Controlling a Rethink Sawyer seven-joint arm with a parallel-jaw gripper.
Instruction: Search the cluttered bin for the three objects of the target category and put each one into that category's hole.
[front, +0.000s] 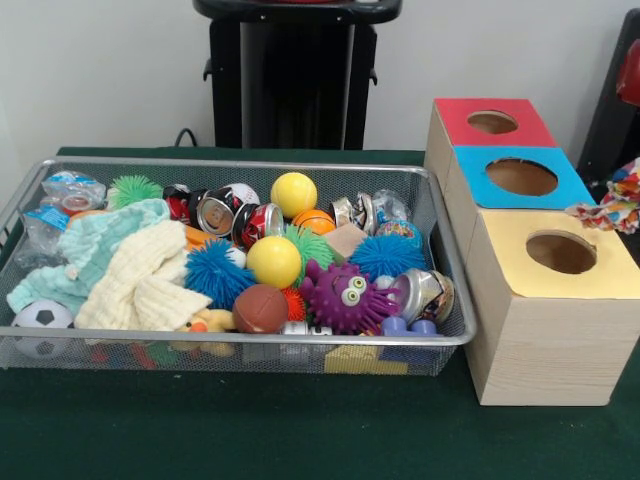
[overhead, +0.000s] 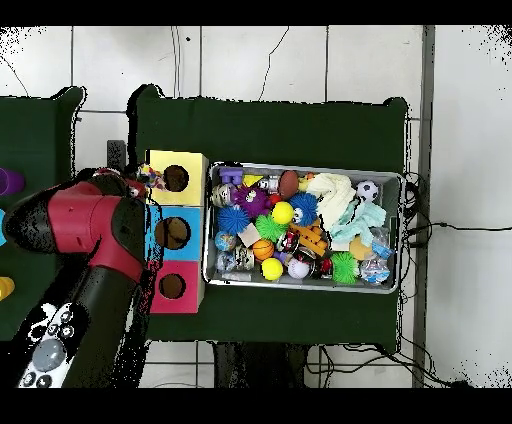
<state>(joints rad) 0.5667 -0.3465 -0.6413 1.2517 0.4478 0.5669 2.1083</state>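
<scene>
The cluttered bin (front: 240, 163) is a shallow wire-mesh basket on the green table; it also shows in the overhead view (overhead: 401, 230). It holds yellow balls (front: 274, 261), blue spiky balls (front: 213, 272), a purple monster toy (front: 345, 297), crushed cans (front: 214, 213), folded cloths (front: 130, 260) and a small soccer ball (front: 42, 316). Three boxes beside it each have a round hole: red top (front: 457, 113), blue top (front: 478, 186), yellow top (front: 510, 240). The red arm (overhead: 90, 225) hangs beside the boxes. The gripper is closed on a multicoloured bundle (front: 612, 205), held above the table.
The black pedestal (front: 296, 75) stands behind the bin. A second green table with a purple thing (overhead: 8, 181) lies at the overhead view's left. Cables run across the tiled floor to the right of the table (overhead: 440, 225).
</scene>
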